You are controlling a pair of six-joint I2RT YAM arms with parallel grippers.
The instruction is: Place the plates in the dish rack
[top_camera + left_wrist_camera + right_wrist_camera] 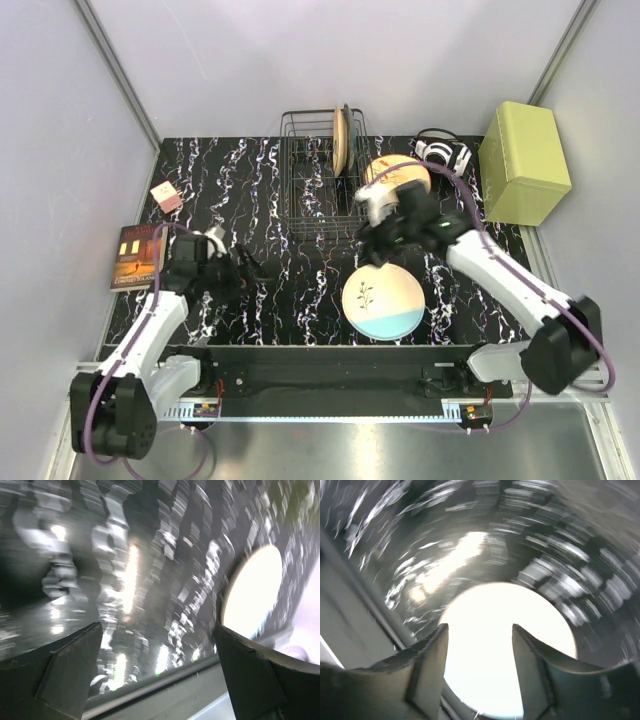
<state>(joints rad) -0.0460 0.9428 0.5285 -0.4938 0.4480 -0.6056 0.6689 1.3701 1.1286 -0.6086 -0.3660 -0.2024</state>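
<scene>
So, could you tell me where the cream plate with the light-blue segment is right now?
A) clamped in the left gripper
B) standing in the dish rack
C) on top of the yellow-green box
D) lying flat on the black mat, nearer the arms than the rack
D: the top view shows the cream plate lying flat on the mat in front of the dish rack, just by the open right gripper.

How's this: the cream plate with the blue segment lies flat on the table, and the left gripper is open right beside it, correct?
Wrong arm. The right gripper is open right beside the cream plate, which lies flat on the table; the right wrist view shows its fingers spread over the plate.
</scene>
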